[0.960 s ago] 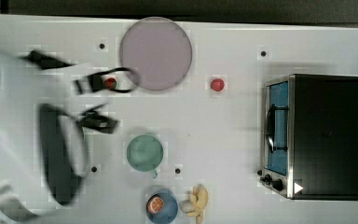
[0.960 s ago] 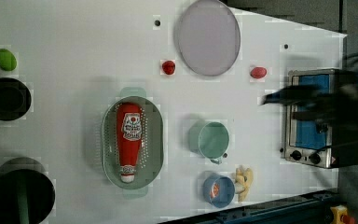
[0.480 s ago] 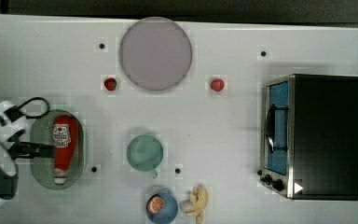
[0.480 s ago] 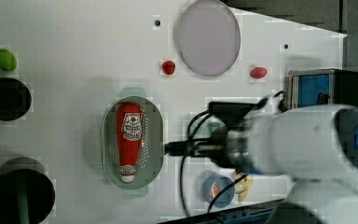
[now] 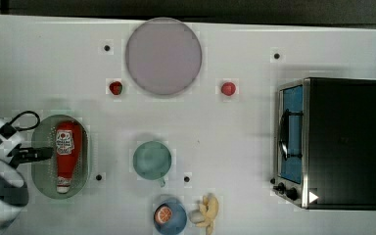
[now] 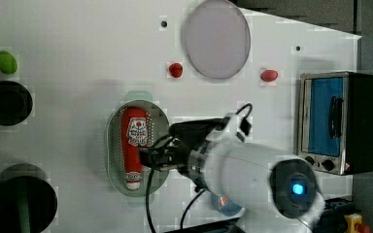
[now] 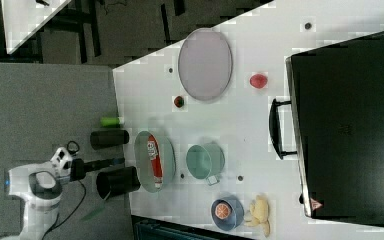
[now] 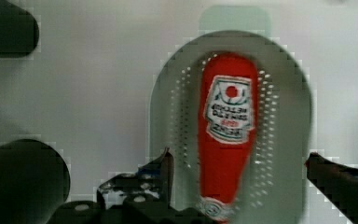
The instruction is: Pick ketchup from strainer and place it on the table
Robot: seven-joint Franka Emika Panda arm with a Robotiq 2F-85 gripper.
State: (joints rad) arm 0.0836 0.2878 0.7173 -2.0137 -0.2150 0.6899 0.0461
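Gripper (image 8: 237, 163): jaws spread wide, released, gripping nothing; in the wrist view one fingertip (image 8: 165, 161) stands at each side of the strainer, with the lower half of the bottle between them and no contact visible.
Gripper, overhead: in the top view the gripper (image 5: 41, 154) reaches in over the strainer's 9 o'clock rim; in the left view the gripper (image 6: 148, 158) overlaps the strainer's 3 o'clock side.
Ketchup (image 5: 67, 155): red squeeze bottle lying flat along the strainer's long axis; in the top view its white cap points to 6 o'clock.
Strainer (image 5: 84, 147): pale green oval basket with a perforated bottom, resting on the table.
Table (image 5: 245, 142): white top with small black dots.
Label: white panel with a red mark near its upper end; its printed lines are too blurred to read, and no brand can be made out.
Teal cup (image 5: 152, 160): in the top view at 3 o'clock from the strainer, well apart.
Grey-lilac plate (image 5: 163, 56): in the top view at 12 o'clock from the cup.
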